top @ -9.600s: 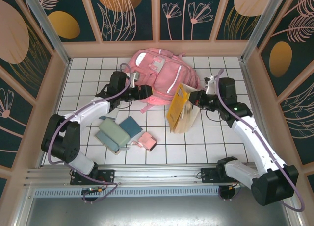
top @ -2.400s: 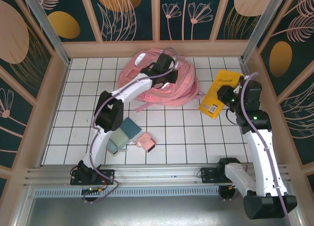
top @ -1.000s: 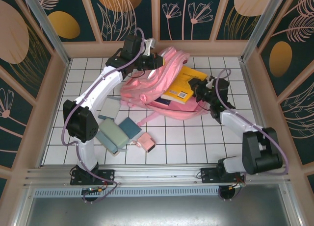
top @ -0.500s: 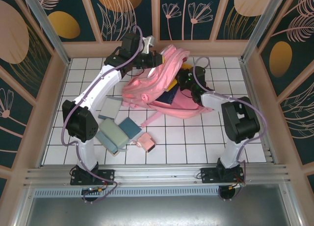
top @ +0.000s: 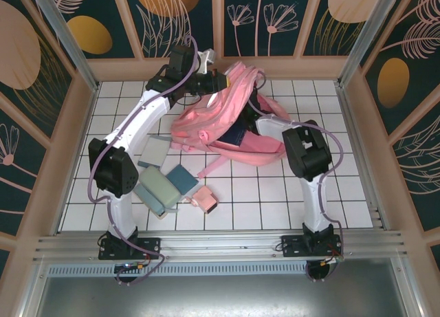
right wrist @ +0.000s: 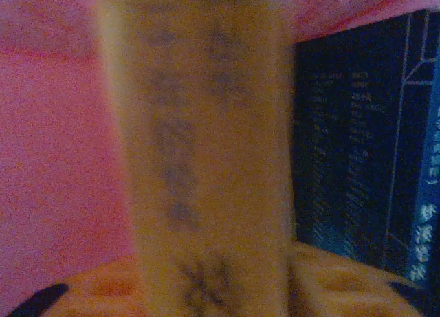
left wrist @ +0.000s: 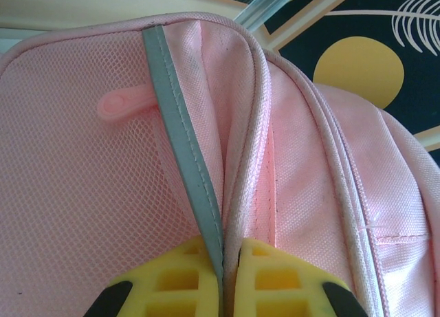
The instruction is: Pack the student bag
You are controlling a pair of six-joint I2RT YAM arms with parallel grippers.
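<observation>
The soft bag is sagging. The left gripper is clamping its eleven-o'clock rim, likely the firmest hold. The right gripper is straddling a book; I cannot tell whether it is gripping.

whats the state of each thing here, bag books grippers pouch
student bag: open, edge lifted
left gripper: shut on student bag's seam
right gripper: inside student bag, grip unclear
yellow book: inside student bag, between right gripper's fingers
dark blue book: inside student bag
small pink pouch: on the table, unpacked
</observation>
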